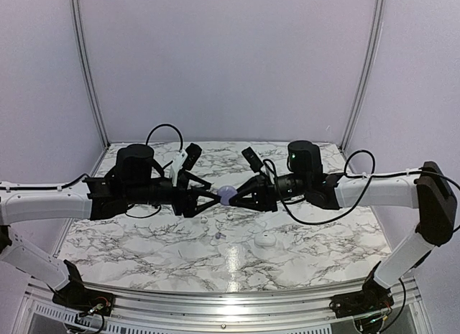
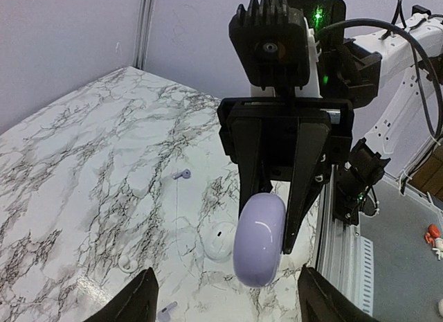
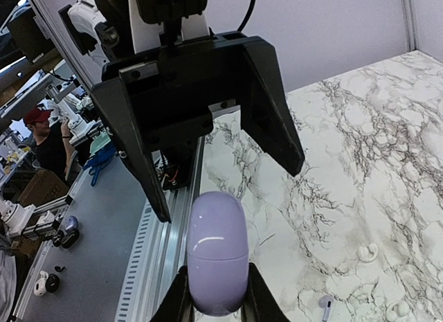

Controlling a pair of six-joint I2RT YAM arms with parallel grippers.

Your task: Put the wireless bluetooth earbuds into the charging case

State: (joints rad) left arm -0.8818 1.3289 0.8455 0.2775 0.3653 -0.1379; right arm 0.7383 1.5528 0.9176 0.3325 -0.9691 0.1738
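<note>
My right gripper (image 3: 217, 275) is shut on the lower end of a closed lilac charging case (image 3: 217, 249) and holds it in the air above the table's middle (image 1: 227, 195). My left gripper (image 2: 227, 272) is open, facing the right one. Its fingers (image 3: 277, 121) stand spread on either side of the case's free end (image 2: 259, 239) without touching it. Tiny earbuds lie on the marble below: a lilac one (image 2: 183, 174), another lilac one (image 2: 166, 309) and two whitish ones (image 2: 127, 264). One lilac bud (image 3: 325, 307) and whitish buds (image 3: 367, 253) also show in the right wrist view.
A closed white case (image 1: 266, 240) lies on the marble table (image 1: 144, 248), below and right of the grippers; it also shows in the left wrist view (image 2: 221, 240). An aluminium rail (image 1: 230, 309) runs along the near edge. Grey walls enclose the back and sides.
</note>
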